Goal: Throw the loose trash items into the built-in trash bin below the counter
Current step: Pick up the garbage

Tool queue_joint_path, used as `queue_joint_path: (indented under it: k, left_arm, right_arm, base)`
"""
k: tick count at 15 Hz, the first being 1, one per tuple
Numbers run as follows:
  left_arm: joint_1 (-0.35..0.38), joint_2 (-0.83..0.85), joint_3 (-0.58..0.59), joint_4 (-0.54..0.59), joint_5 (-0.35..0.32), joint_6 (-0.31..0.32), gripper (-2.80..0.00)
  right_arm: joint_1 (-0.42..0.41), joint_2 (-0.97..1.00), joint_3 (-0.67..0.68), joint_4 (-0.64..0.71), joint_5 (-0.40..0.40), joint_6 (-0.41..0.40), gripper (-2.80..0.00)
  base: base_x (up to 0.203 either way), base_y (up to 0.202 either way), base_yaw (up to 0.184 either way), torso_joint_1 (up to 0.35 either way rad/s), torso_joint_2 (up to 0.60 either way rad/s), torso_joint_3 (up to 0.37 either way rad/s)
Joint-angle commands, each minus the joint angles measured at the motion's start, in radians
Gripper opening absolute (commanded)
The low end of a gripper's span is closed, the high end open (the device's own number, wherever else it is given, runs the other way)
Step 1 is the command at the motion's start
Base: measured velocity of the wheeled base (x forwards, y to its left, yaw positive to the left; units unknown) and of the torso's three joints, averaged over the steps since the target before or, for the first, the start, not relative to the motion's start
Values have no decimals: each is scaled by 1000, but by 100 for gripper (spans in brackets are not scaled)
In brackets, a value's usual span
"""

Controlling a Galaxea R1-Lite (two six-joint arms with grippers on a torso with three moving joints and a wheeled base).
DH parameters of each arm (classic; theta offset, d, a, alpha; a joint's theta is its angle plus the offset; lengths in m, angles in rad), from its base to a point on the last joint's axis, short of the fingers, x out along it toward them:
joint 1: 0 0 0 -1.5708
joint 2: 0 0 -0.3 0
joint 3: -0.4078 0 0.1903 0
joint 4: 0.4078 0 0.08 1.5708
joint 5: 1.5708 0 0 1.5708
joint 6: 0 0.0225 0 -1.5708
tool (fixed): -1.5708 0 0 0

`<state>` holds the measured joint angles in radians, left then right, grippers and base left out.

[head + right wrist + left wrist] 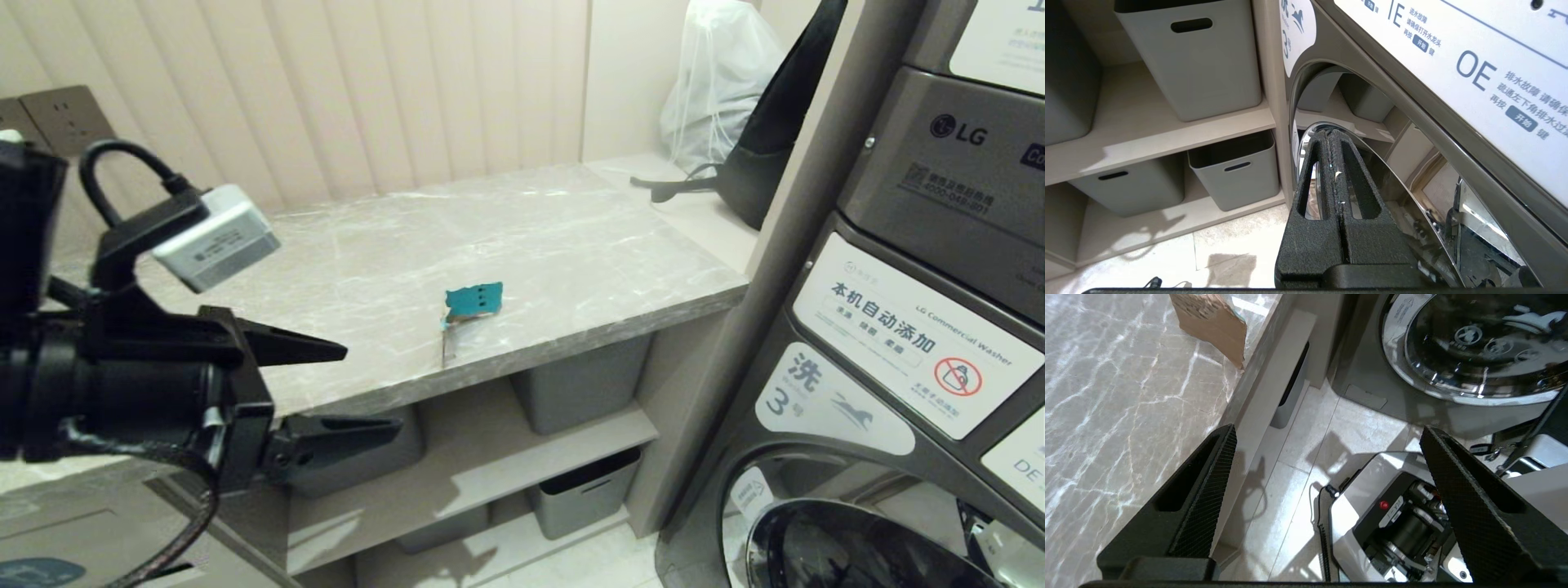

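One loose trash item, a teal-faced cardboard scrap (473, 302), stands folded near the front edge of the grey marble counter (571, 237). In the left wrist view it shows its brown side (1212, 322). My left gripper (371, 388) hovers open and empty to the left of it, at the counter's front edge. One of its fingers (1208, 490) is over the slab and the other is out over the floor. The built-in trash bin (49, 531) shows at the lower left with its blue icon. My right gripper (1327, 132) is shut on nothing, low by the washer door.
An LG washing machine (914, 327) fills the right side. Grey baskets (580, 384) sit on the shelves under the counter. A white bag (718, 73) and a black object (759, 155) stand at the counter's back right. My own base (1396, 522) is on the floor below the left gripper.
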<state>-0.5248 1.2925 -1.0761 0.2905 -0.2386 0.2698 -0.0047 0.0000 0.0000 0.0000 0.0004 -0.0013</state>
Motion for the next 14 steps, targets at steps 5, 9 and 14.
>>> queue_joint_path:
  k: [5,9,14]
  left_arm:
    - [-17,249,-123,-71,99,2,0]
    - [-12,367,-235,-79,164,2,0]
    - [-8,456,-298,-82,237,-2,0]
  right_arm:
    - [0,0,0,0,0,0,-280]
    - [0,0,0,0,1,0,-280]
    - [0,0,0,0,1,0,-280]
  base:
    - [0,0,0,0,0,0]
    - [0,0,0,0,0,0]
    - [0,0,0,0,0,0]
